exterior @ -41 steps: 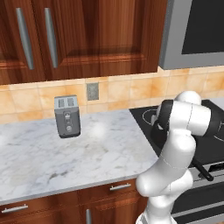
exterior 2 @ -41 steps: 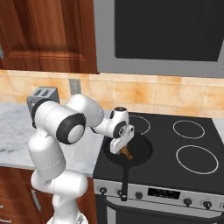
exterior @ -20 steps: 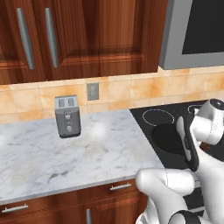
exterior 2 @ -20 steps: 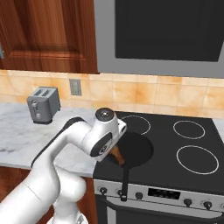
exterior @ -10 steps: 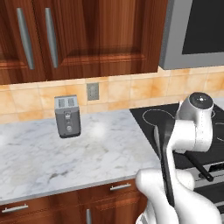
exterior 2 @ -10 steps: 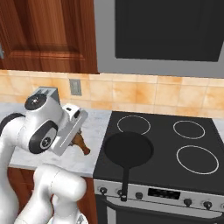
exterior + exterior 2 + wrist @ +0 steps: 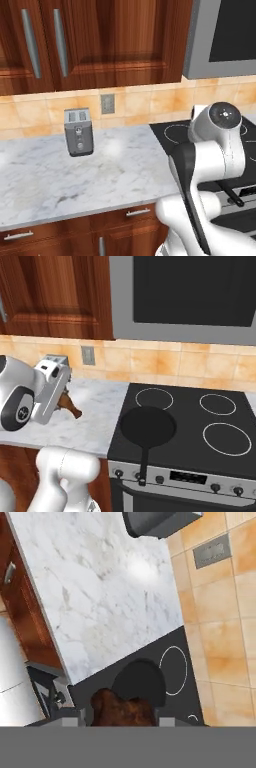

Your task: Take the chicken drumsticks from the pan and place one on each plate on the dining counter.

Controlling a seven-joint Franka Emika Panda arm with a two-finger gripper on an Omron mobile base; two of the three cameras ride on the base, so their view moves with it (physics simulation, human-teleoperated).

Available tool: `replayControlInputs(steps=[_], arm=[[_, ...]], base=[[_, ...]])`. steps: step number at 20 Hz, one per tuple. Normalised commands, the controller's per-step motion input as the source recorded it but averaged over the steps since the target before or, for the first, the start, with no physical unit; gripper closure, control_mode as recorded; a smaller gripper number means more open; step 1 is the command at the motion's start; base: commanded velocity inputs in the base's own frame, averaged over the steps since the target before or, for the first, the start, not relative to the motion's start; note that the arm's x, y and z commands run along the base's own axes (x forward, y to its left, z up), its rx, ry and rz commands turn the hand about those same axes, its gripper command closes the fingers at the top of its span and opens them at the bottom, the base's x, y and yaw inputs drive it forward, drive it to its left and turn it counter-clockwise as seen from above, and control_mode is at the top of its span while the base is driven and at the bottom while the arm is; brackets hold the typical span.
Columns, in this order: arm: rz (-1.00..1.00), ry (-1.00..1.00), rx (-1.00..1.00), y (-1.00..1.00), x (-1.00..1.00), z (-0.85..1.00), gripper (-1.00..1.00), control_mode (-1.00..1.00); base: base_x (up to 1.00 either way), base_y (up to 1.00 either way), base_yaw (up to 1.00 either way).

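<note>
In the right base view my gripper (image 7: 64, 400) is shut on an orange-brown chicken drumstick (image 7: 70, 407), held above the marble worktop (image 7: 95, 421) left of the stove. The hand view shows the same drumstick (image 7: 122, 708) between the two finger tips, with my gripper (image 7: 120, 721) closed around it. The round black pan (image 7: 148, 426) sits on the front left burner with its handle toward the stove's front edge, and its inside looks bare. From the hand, the pan (image 7: 140, 679) lies beyond the drumstick. The plates and the dining counter are out of view.
A silver toaster (image 7: 79, 131) stands against the tiled wall left of a wall outlet (image 7: 107, 103); in the right base view the toaster (image 7: 52, 363) is just behind the arm. The black stovetop (image 7: 200, 426) has ring-marked burners. Wood cabinets and a microwave (image 7: 190, 286) hang above.
The arm has swung left from over the pan to above the marble worktop, carrying the drumstick with it. The pan stayed on its burner.
</note>
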Motion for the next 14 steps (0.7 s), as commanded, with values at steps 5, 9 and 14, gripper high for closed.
replayControlInputs(steps=[5,9,14], arm=[[0.00,0.00,0.00,0.00,0.00,0.00,1.00,1.00],[0.00,0.00,0.00,0.00,0.00,0.00,1.00,1.00],[0.00,0.00,0.00,0.00,0.00,0.00,1.00,1.00]], base=[[-0.89,-0.23,0.22],[-1.00,-0.14,0.14],[-1.00,-0.01,0.18]])
